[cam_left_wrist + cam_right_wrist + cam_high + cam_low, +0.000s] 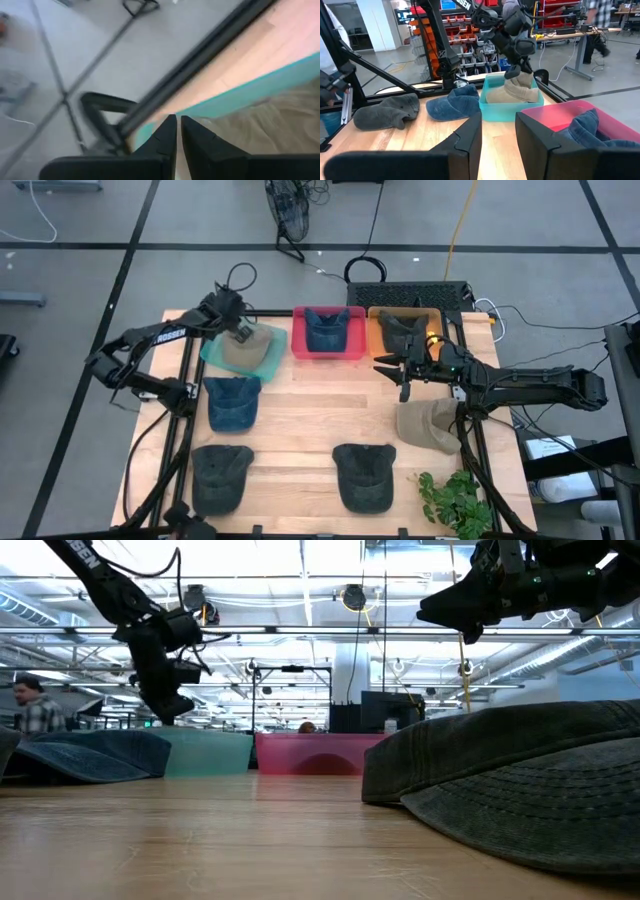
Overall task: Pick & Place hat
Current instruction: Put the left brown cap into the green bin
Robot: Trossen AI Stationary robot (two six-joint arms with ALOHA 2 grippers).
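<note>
Nearly closed left jaws [243, 332] hover above tan hat [245, 352] in teal bin [212, 354].

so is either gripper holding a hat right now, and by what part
The left gripper holds nothing, its jaws nearly closed just above the tan hat in the teal bin. The right gripper is open and holds nothing.

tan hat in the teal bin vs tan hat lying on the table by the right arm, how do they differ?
The tan hat in the teal bin sits inside a container; the tan hat on the bare wooden table has no bin around it. The binned one has the left gripper right at it, fingers nearly together; the table one lies apart from the open right gripper. Both are tan fabric caps.
</note>
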